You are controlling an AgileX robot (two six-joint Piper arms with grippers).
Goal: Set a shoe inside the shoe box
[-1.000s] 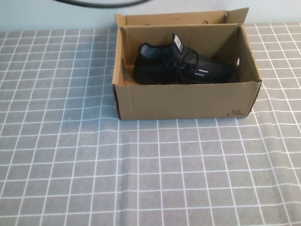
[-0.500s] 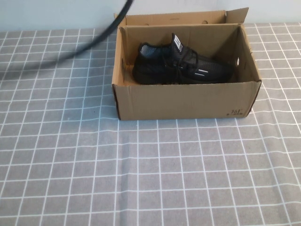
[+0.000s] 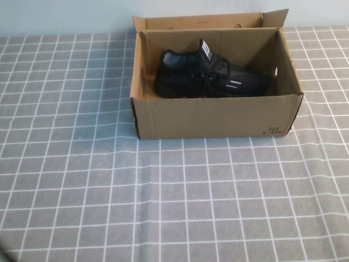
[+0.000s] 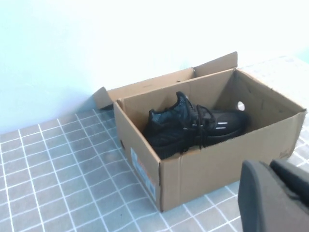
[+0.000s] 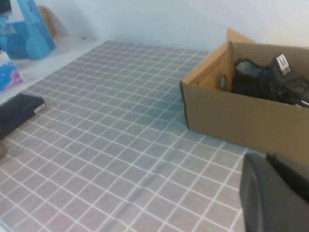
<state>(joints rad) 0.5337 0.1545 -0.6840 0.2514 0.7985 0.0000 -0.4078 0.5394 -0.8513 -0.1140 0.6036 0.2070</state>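
The left gripper is closed on nothing, low at the frame's lower right in its wrist view. In the high view's upper centre the shoe lies inside the open shoe box. The right gripper is closed and empty, off the box.

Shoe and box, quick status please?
Shoe inside shoe box, lid open. Left gripper and right gripper both shut, empty, away from box. Nothing in the way.
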